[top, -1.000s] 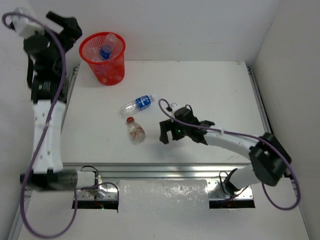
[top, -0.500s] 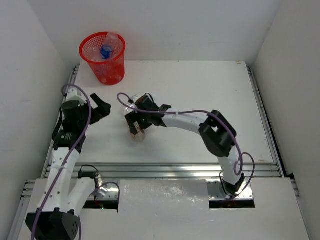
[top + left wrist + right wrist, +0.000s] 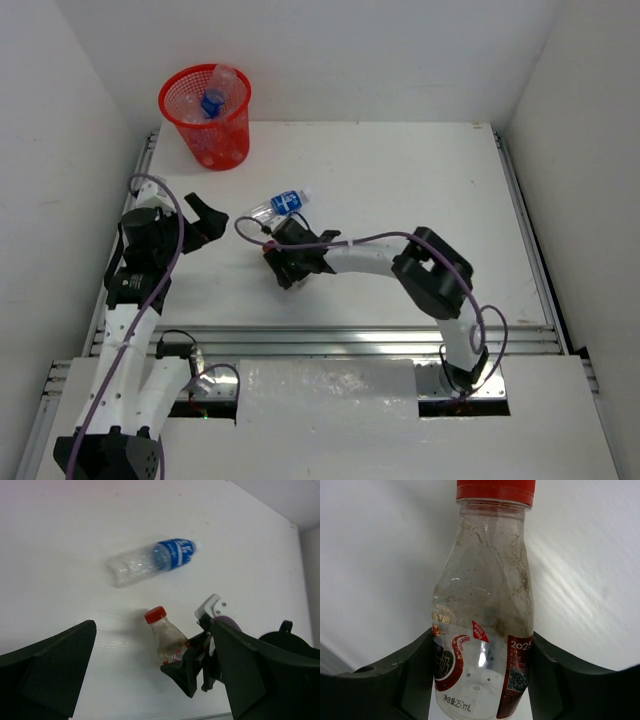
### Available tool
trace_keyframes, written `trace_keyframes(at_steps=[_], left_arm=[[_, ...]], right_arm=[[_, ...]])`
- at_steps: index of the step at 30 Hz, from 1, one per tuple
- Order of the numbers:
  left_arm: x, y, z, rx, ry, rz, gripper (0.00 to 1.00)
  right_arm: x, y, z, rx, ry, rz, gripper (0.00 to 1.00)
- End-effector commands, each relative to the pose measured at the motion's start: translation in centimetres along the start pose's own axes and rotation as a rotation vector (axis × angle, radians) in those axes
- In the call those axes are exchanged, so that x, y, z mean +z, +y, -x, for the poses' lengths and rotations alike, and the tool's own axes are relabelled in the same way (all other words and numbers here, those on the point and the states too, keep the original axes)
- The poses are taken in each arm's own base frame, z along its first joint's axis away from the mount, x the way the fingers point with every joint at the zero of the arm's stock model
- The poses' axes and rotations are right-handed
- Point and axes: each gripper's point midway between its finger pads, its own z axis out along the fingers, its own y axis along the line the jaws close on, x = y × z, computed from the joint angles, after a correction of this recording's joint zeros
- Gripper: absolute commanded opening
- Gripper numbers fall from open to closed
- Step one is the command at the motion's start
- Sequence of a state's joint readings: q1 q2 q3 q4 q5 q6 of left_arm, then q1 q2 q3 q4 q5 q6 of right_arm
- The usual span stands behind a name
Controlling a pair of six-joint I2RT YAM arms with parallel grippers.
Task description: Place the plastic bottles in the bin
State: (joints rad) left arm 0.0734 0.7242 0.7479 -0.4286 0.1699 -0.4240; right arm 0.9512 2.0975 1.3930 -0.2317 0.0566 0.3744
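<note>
Three white walls [image 3: 380, 60] enclose the white tabletop [image 3: 420, 180] and bin [image 3: 212, 140].

Overhead you get bright, even light; the white table [image 3: 400, 180] nearly washes out, shadows short and soft. Left wrist: centre sharp, left fingers [image 3: 45, 670] dark, soft-edged; faint shadow beside red-capped bottle [image 3: 167, 637]. Right wrist: bottle crisp, small glints on plastic, pale glare streaks on table at right; right fingers [image 3: 370, 680] black, little detail.
</note>
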Motion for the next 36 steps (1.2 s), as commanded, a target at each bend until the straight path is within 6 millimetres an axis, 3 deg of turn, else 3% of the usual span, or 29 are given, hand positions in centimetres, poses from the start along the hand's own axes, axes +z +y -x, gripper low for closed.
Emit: trace_keyframes(at_steps=[1, 2, 3, 4, 5, 6, 7, 8, 10, 11, 20, 24, 27, 28, 30, 31, 32, 34, 35, 36], left_arm=[[0.9, -2.9, -2.7, -0.06, 0.111, -0.205, 1.0], [1.0, -3.6, -3.5, -0.084, 0.138, -0.262, 1.0], [1.0, -4.5, -4.5, -0.109, 0.172, -0.328, 1.0], [0.6, -6.5, -5.9, -0.152, 0.224, -0.479, 1.0], [0.2, -7.9, -6.1, -0.16, 0.228, -0.572, 1.0], [-0.8, -9.4, -6.9, -0.2, 0.279, -0.66, 1.0], [-1.7, -11.7, -7.6, -0.153, 0.279, -0.771, 1.0], [-2.0, -12.8, -7.8, -0.137, 0.276, -0.809, 1.0], [-3.1, -15.8, -8.3, -0.091, 0.293, -0.891, 1.0], [-3.3, -16.8, -7.6, -0.083, 0.266, -0.915, 1.0], [-4.3, -21.6, -7.2, -0.093, 0.264, -1.038, 0.98], [-4.4, -23.5, -8.0, -0.09, 0.296, -1.072, 0.91], [-3.8, -24.5, -8.0, -0.082, 0.297, -1.061, 0.77], [-3.5, -24.7, -8.0, -0.073, 0.294, -1.058, 0.46], [-2.7, -25.2, -7.4, -0.067, 0.295, -1.024, 0.11], [-1.7, -25.2, -6.7, -0.052, 0.279, -0.96, 0.0], [-1.0, -25.1, -6.1, -0.045, 0.255, -0.916, 0.0], [1.1, -24.1, -4.4, -0.006, 0.185, -0.767, 0.0], [3.6, -22.2, -1.8, -0.018, 0.115, -0.547, 0.0], [4.8, -20.9, 2.7, -0.014, -0.026, -0.375, 0.0]], right_arm=[[-5.4, -0.8, 2.8, 0.023, -0.187, -0.022, 0.16], [-7.9, -0.8, 3.3, 0.025, -0.27, -0.003, 0.14], [-9.1, -0.9, 3.3, 0.026, -0.306, 0.01, 0.13], [-10.5, -0.5, 4.0, 0.022, -0.364, 0.037, 0.13], [-11.2, -0.7, 3.2, 0.021, -0.401, 0.059, 0.13], [-14.3, 0.1, 4.4, 0.017, -0.482, 0.121, 0.13], [-15.5, 0.3, 4.6, 0.013, -0.518, 0.15, 0.13], [-17.8, 0.8, 4.6, -0.004, -0.585, 0.201, 0.13], [-19.3, 1.1, 4.1, -0.025, -0.633, 0.232, 0.13], [-21.1, 1.3, 4.7, -0.043, -0.681, 0.242, 0.13], [-24.9, 1.5, 4.8, -0.066, -0.761, 0.268, 0.14], [-25.9, 2.4, 5.5, -0.088, -0.778, 0.307, 0.15], [-26.2, 3.0, 5.7, -0.107, -0.787, 0.335, 0.16], [-26.3, 3.0, 5.7, -0.111, -0.792, 0.34, 0.19], [-26.2, 2.6, 5.3, -0.104, -0.796, 0.323, 0.29], [-26.0, 1.9, 4.7, -0.082, -0.797, 0.295, 0.58], [-26.1, 1.4, 4.4, -0.065, -0.805, 0.269, 0.93], [-25.9, -0.2, 3.6, -0.007, -0.794, 0.198, 0.99], [-26.2, -2.3, 3.5, 0.046, -0.805, 0.093, 0.99], [-25.2, -3.7, 1.6, 0.096, -0.725, 0.023, 0.99]])
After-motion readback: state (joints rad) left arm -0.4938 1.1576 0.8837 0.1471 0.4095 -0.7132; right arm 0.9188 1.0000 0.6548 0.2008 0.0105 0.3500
